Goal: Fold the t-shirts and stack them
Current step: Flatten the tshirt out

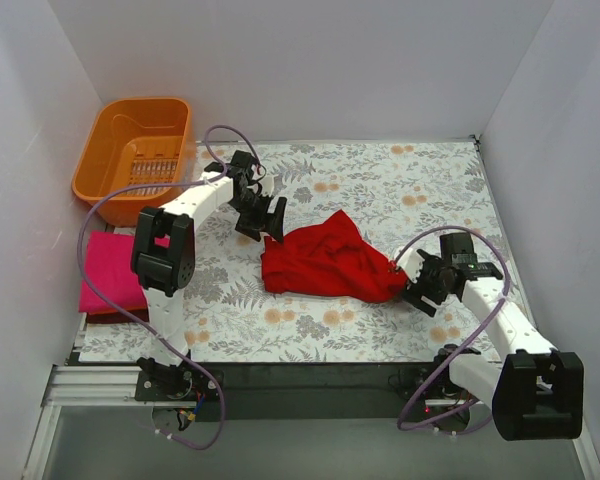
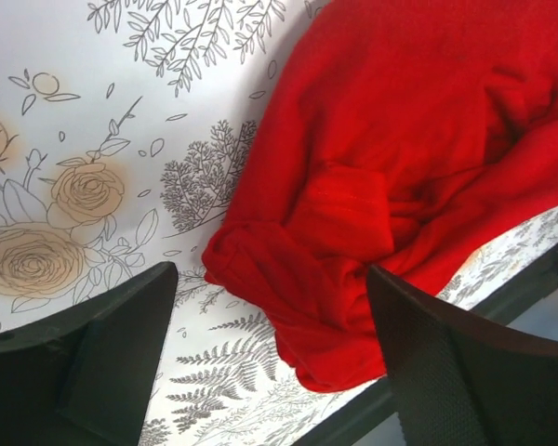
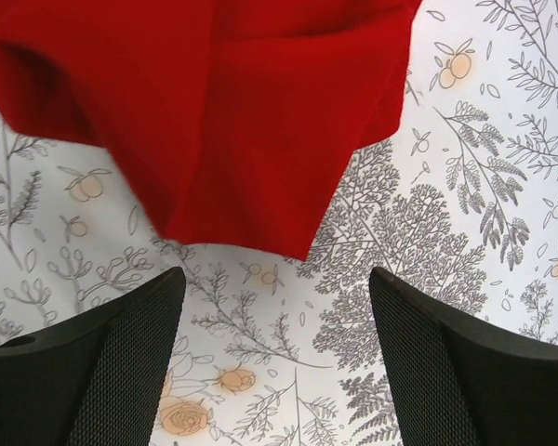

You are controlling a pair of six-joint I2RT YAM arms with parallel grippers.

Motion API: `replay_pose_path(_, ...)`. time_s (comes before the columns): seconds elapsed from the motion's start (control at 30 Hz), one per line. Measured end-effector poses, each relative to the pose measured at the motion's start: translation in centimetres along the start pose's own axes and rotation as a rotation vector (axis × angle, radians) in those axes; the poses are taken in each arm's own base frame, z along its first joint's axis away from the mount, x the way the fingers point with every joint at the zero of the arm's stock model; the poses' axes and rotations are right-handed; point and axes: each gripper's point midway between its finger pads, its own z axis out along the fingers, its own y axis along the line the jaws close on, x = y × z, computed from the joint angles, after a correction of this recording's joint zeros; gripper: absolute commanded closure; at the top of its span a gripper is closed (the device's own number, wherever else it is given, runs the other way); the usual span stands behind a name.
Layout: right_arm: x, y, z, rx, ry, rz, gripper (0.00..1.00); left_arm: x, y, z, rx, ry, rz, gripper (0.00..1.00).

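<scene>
A bright red t-shirt (image 1: 325,262) lies crumpled in the middle of the floral cloth. It fills the upper right of the left wrist view (image 2: 400,177) and the top of the right wrist view (image 3: 223,111). My left gripper (image 1: 263,222) is open and empty, just above the shirt's left edge. My right gripper (image 1: 420,285) is open and empty, just beside the shirt's right corner. A folded magenta-pink t-shirt (image 1: 110,272) lies at the table's left edge.
An orange slotted basket (image 1: 135,155) stands at the back left. The grey-and-orange floral cloth (image 1: 400,190) covers the table. White walls close in the left, back and right sides.
</scene>
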Motion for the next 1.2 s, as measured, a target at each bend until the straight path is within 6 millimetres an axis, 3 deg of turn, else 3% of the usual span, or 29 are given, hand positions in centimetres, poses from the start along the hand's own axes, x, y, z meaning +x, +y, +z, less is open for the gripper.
replay_pose_path(0.1, 0.3, -0.9, 0.9, 0.007, 0.0, 0.011, 0.29, -0.9, -0.1, 0.4, 0.017, -0.007, 0.003, 0.59)
replay_pose_path(0.2, 0.2, -1.4, 2.0, 0.001, -0.008, 0.019, 0.37, -1.6, 0.1, 0.7, 0.016, -0.011, 0.002, 0.64)
replay_pose_path(0.3, 0.1, -1.4, 3.2, -0.024, -0.017, 0.048, 0.52, -1.8, 0.3, 0.6, 0.015, -0.015, -0.001, 0.66)
replay_pose_path(0.33, 0.0, -1.3, 3.5, -0.036, -0.025, 0.059, 0.65, -1.9, 0.3, 0.5, 0.014, -0.018, -0.001, 0.69)
replay_pose_path(0.37, -0.3, -1.5, 3.7, -0.036, -0.038, 0.063, 0.7, -2.0, 0.4, 0.5, 0.013, -0.022, -0.001, 0.76)
replay_pose_path(0.4, -0.4, -1.5, 3.8, -0.04, -0.044, 0.068, 0.74, -2.0, 0.5, 0.4, 0.012, -0.022, -0.005, 0.85)
replay_pose_path(0.47, -0.6, -1.7, 4.1, -0.044, -0.056, 0.076, 0.96, -2.1, 0.8, 0.3, 0.009, -0.026, -0.008, 1.0)
replay_pose_path(0.6, -0.4, -2.5, 4.1, -0.034, -0.056, 0.103, 0.99, -2.7, 1.7, -0.5, 0.009, -0.05, -0.028, 1.0)
replay_pose_path(0.67, -0.1, -3.5, 3.7, -0.012, -0.044, 0.12, 0.99, -4.2, 2.2, -1.7, 0.016, -0.095, -0.031, 1.0)
replay_pose_path(0.73, -0.3, -5.0, 2.8, 0.02, -0.041, 0.132, 0.99, -7.0, 2.4, -4.0, 0.023, -0.18, -0.016, 1.0)
replay_pose_path(0.87, -2.7, -10.7, -0.7, 0.153, -0.082, 0.108, 0.99, -13.8, 2.9, -10.7, 0.006, -0.421, 0.081, 1.0)
replay_pose_path(1.0, -6.1, -16.2, -5.4, 0.3, -0.145, 0.06, 0.99, -17.4, 2.5, -15.6, -0.025, -0.586, 0.207, 1.0)
replay_pose_path(1.1, -8.0, -19.2, -9.2, 0.397, -0.187, 0.039, 0.99, -18.0, 1.4, -17.4, -0.031, -0.648, 0.304, 1.0)
replay_pose_path(1.17, -8.2, -20.3, -11.5, 0.459, -0.198, 0.03, 0.99, -16.9, 0.5, -18.6, -0.029, -0.676, 0.382, 1.0)
replay_pose_path(1.2, -8.0, -20.4, -12.5, 0.487, -0.195, 0.02, 0.99, -15.1, -0.4, -19.2, -0.013, -0.677, 0.439, 1.0)
